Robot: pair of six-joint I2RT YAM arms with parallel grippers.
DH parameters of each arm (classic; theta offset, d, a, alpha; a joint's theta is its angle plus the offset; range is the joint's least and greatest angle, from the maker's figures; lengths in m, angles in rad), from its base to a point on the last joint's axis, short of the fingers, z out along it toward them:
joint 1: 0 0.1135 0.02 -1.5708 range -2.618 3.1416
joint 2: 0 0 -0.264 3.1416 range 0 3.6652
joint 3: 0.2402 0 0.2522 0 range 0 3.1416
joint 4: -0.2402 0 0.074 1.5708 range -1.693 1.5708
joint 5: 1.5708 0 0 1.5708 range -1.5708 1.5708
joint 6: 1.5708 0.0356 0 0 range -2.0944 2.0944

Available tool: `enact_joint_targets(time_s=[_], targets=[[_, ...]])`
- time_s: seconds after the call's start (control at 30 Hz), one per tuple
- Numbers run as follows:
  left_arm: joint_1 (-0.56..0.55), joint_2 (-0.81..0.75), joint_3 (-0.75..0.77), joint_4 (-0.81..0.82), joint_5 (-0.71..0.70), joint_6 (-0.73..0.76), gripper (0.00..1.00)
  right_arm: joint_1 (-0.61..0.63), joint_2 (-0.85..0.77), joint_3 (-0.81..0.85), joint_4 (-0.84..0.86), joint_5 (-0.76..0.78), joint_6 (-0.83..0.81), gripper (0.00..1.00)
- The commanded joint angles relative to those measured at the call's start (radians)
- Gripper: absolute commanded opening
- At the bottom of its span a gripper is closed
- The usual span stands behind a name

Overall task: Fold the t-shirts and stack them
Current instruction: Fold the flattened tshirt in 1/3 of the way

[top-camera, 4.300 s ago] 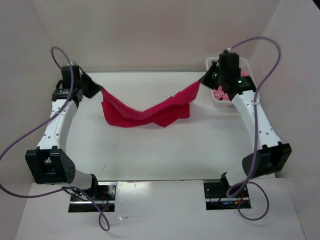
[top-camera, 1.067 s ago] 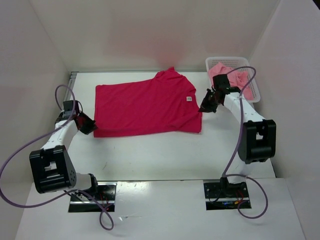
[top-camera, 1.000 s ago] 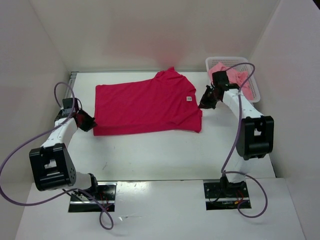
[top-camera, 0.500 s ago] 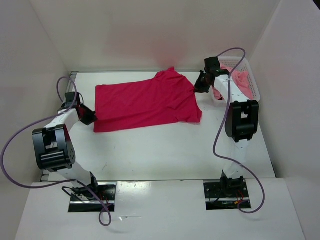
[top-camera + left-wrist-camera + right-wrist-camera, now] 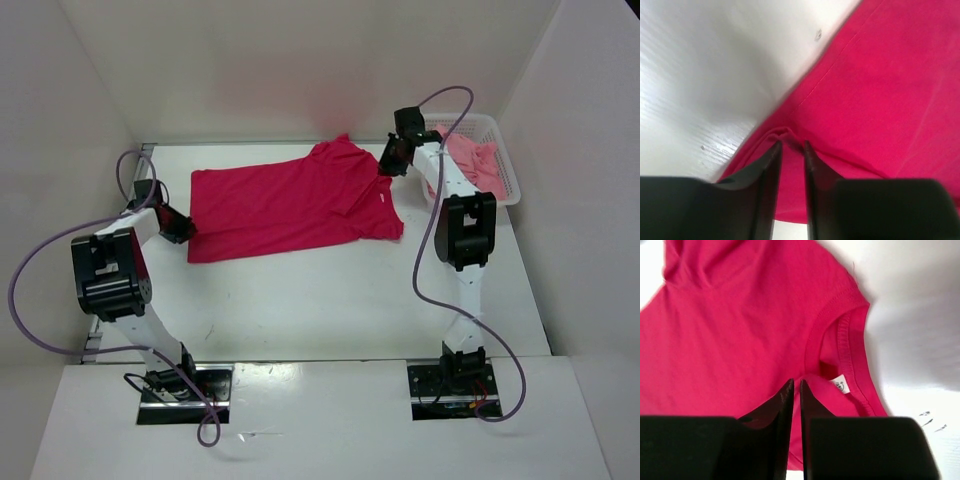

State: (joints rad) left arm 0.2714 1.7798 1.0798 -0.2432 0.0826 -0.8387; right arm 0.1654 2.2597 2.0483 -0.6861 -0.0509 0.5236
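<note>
At upper right you see a white plastic mesh basket holding a crumpled light pink cloth t-shirt. Your bright crimson-magenta cloth t-shirt lies spread at upper centre on the white worktop, between plain pale walls. The left end effector is slightly open and the right end effector is narrowed, pinching its cloth.

I count one crimson t-shirt, one pink shirt, one basket, and two grippers: left gripper, right gripper.
</note>
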Motion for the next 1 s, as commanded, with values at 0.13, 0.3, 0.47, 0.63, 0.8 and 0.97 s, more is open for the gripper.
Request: enact_joint_targets(time_s=[0.13, 0.3, 0.47, 0.63, 0.8, 0.97], targets=[[0.072, -0.152, -0.025, 0.019, -0.006, -0.019, 0.54, 0.01, -0.128, 0.011, 0.017, 0.037, -0.02, 0.34], [0.081, -0.324, -0.223, 0.01, 0.043, -0.037, 0.46, 0.01, -0.357, -0.36, 0.115, 0.028, -0.02, 0.22], [0.081, -0.399, -0.359, -0.01, 0.08, -0.037, 0.36, 0.01, -0.564, -0.702, 0.177, 0.008, -0.011, 0.0], [0.081, -0.372, -0.396, 0.053, 0.091, -0.066, 0.44, 0.01, -0.641, -0.874, 0.209, -0.01, 0.036, 0.02], [0.081, -0.269, -0.383, 0.097, 0.1, -0.088, 0.44, -0.001, -0.643, -0.948, 0.23, -0.01, 0.09, 0.25], [0.081, -0.227, -0.393, 0.139, 0.1, -0.112, 0.3, -0.021, -0.602, -0.985, 0.289, 0.009, 0.113, 0.32]])
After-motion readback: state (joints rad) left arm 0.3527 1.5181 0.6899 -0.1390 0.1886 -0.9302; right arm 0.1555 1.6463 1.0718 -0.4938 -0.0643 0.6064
